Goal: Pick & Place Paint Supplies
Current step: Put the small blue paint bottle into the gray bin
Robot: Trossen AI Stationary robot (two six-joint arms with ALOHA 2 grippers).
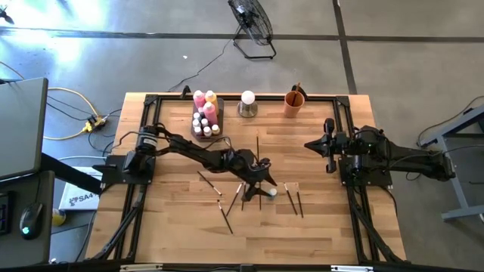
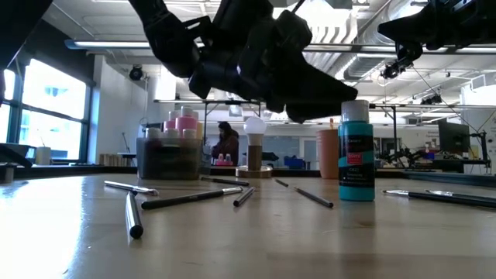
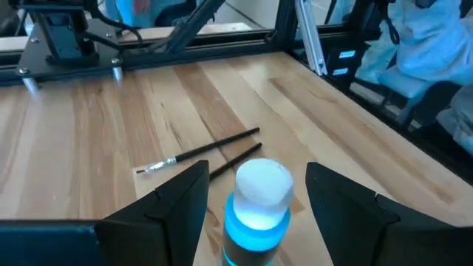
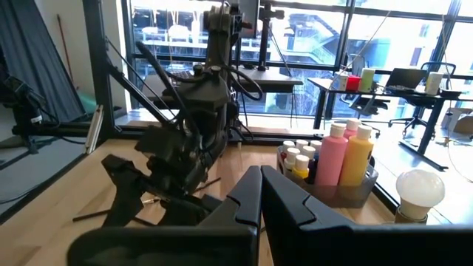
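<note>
You have a wooden table. At its far edge stands the grey tray of paint bottles, with the white light bulb and orange cup beside it. Nearer than the tray, paintbrushes lie scattered around an upright teal bottle.

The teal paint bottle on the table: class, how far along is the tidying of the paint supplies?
Done: pink and yellow bottles already stand in the grey tray.

In hand: the open left gripper straddles the upright teal bottle, not yet closed on it.

Left: that bottle and the paintbrushes scattered over the table. The right gripper waits shut at the side.
</note>
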